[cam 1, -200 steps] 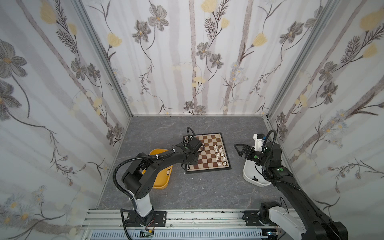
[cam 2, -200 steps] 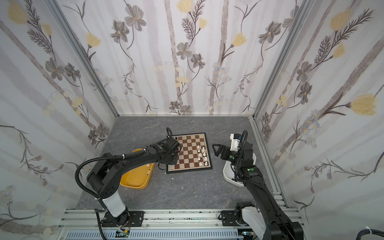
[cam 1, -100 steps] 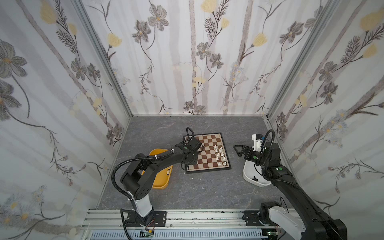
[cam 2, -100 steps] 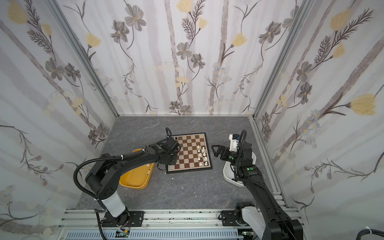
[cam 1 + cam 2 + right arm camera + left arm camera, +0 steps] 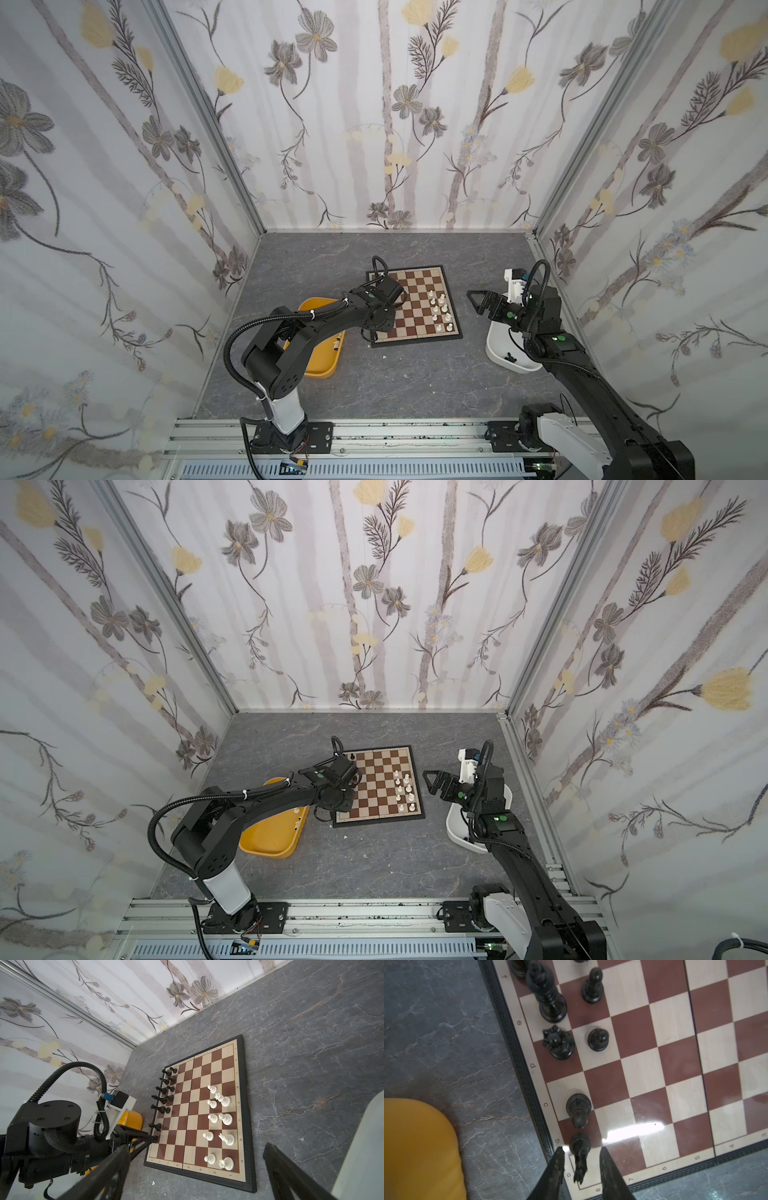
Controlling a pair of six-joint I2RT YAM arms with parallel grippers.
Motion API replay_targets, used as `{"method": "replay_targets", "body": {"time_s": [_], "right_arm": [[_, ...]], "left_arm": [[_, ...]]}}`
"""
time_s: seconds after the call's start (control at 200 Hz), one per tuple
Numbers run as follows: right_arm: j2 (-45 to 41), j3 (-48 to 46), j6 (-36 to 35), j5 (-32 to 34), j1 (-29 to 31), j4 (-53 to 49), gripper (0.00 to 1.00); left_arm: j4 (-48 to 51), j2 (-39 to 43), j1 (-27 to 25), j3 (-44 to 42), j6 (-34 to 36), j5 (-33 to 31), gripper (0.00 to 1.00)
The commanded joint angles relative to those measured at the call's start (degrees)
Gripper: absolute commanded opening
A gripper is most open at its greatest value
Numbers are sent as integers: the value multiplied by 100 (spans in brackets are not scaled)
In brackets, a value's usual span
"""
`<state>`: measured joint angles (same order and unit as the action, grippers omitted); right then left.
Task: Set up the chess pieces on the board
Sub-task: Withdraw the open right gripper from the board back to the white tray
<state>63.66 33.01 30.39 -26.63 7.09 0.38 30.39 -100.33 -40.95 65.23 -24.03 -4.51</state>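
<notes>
The board (image 5: pixel 415 299) lies flat mid-table, black chess pieces (image 5: pixel 558 1043) ranked along its left edge, where my left gripper (image 5: pixel 581 1149) stands narrowly parted astride an upright black knight (image 5: pixel 579 1157), clear of it on both sides, while my right gripper (image 5: pixel 475 301) hangs wide and empty.

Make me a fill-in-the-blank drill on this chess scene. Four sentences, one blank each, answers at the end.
1. The left gripper has its jaws apart on either side of a black ____ standing on the board.
2. The tub on the left arm's side of the board is ____.
3. The chessmen on the board's side nearest the right gripper are all ____.
4. The right gripper's jaws stand wide ____, holding nothing.

Missing words: knight; yellow; white; open.
</notes>
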Motion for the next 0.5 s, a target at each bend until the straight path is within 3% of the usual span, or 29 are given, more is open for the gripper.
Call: {"method": "replay_targets", "body": {"time_s": [0.0,0.12,0.245,0.41,0.5], "right_arm": [[-39,76,-38,76,13,20,100],[-219,357,-146,449,7,-522,100],[-688,607,63,1858,-147,-1889,96],[-1249,323,567,2452,-833,-3271,68],[-1393,-152,714,2349,-1020,-3336,50]], "left_arm": [[58,17,-1,102,-62,-1,39],[271,241,4,282,-80,-128,49],[617,774,84,519,-87,-384,69],[532,1668,267,467,154,-424,99],[63,2087,370,123,445,-51,100]]}}
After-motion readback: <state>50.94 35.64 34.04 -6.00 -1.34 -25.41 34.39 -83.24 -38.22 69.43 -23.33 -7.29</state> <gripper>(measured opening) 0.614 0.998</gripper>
